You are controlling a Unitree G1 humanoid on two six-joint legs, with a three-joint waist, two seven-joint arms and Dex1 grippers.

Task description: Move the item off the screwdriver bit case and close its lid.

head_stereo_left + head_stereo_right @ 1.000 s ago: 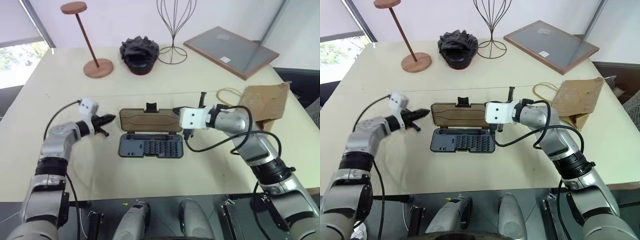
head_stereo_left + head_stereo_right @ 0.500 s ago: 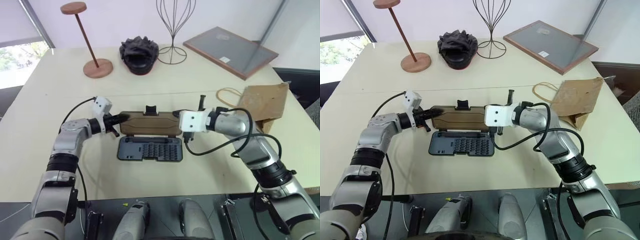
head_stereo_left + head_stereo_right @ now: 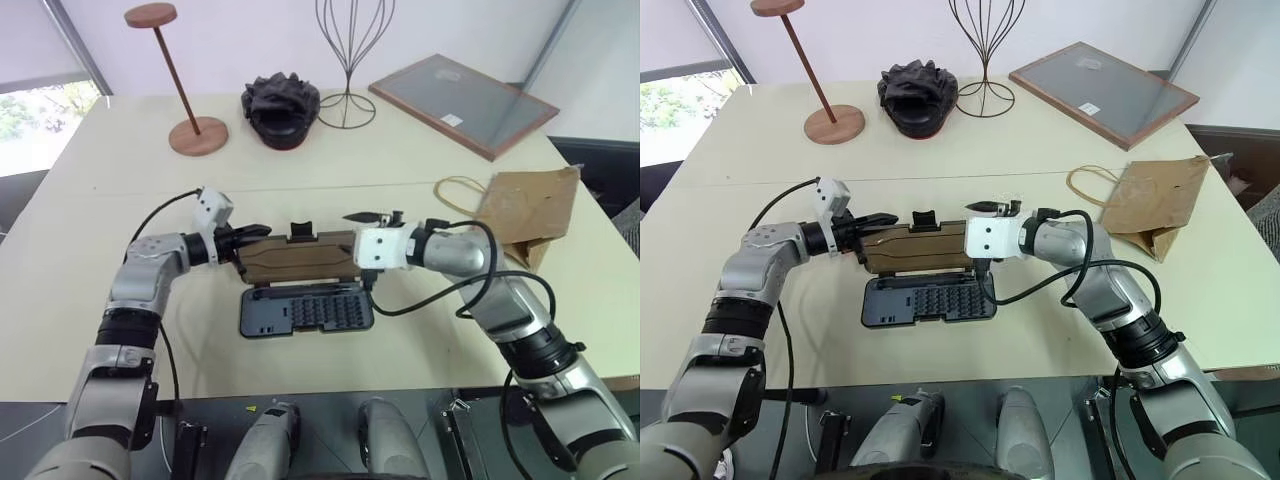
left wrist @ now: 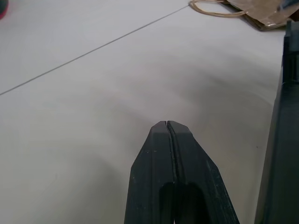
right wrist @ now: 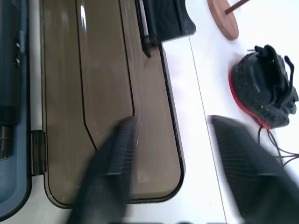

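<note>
Two grippers flank the half-raised lid (image 3: 920,248) of the screwdriver bit case (image 3: 928,298), paper bag (image 3: 1150,205) already well aside: left gripper (image 3: 872,226) pinched shut at one end, right gripper (image 5: 170,163) spread open, so the unclamped lid could flop back.

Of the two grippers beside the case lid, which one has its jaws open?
The right gripper, at the right end of the smoky-brown lid: its jaws stand apart. The left gripper, at the other end, has its jaws pressed together.
</note>
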